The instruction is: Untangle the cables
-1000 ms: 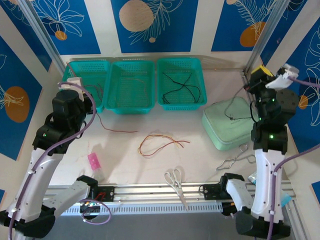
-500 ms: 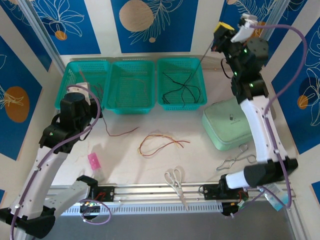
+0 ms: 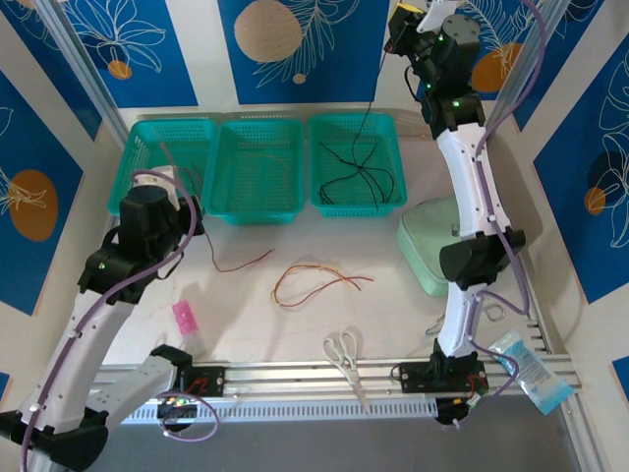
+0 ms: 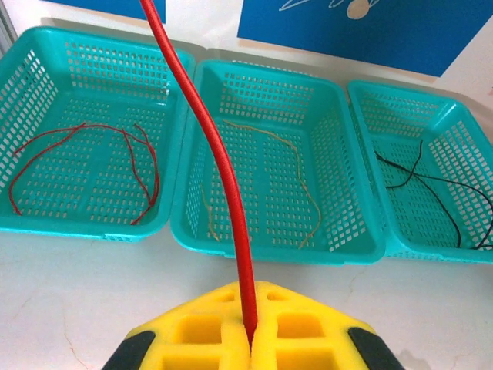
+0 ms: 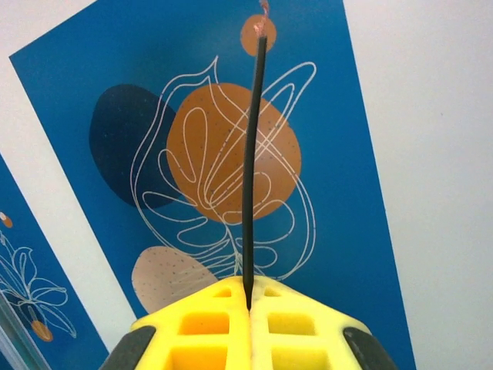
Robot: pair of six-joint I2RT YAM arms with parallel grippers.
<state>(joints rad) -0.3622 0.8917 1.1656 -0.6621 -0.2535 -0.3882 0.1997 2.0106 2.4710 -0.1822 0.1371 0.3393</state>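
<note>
The left gripper (image 4: 250, 333) has its yellow pads pressed together on a red cable (image 4: 225, 181), which rises out of the pinch and curves up across the wrist view; seen from above, its loose end lies on the table (image 3: 295, 329) just in front of the middle basket. The right gripper (image 5: 249, 302) is raised high against the blue wall panel, its pads likewise shut tight on a black cable (image 5: 248, 177) whose stripped tip sticks up past them. From above, this black cable hangs down from the gripper into the right basket (image 4: 431, 254), where it seems to join the dark strands lying on the bottom, though the join is too fine to make out. A second red wire (image 4: 146, 169) lies looped in the left basket, and a yellowish wire (image 4: 308, 193) in the middle basket (image 4: 269, 250). A loose loop of red and yellow wires (image 3: 314, 283) rests on the table in front of the baskets, apart from both grippers, with scissors (image 3: 342, 352) near the front edge
</note>
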